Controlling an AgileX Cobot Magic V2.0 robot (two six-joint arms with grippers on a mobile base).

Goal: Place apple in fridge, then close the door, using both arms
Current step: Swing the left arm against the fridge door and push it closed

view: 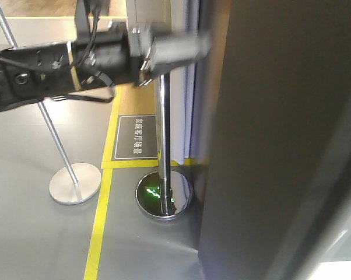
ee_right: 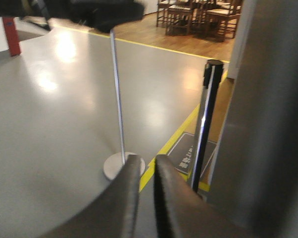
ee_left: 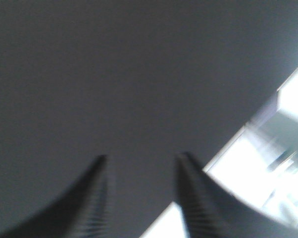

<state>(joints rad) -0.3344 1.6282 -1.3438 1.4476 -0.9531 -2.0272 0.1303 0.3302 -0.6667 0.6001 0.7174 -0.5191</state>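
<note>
Pressing left gripper (ee_left: 139,193) against door (ee_left: 139,74) to shut it — jaws parted, empty; right gripper (ee_right: 146,188) nearly clenched, idling.

Two chrome stanchion posts (view: 164,175) (view: 67,169) stand by yellow floor tape (view: 99,221) and a floor sign (view: 136,137).

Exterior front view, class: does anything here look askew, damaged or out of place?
Nothing stands out: the thin silver pole stands upright on its round base, as does the chrome post beside it. Nothing looks spilled or broken. The fridge door shows only its dark outside.
</note>
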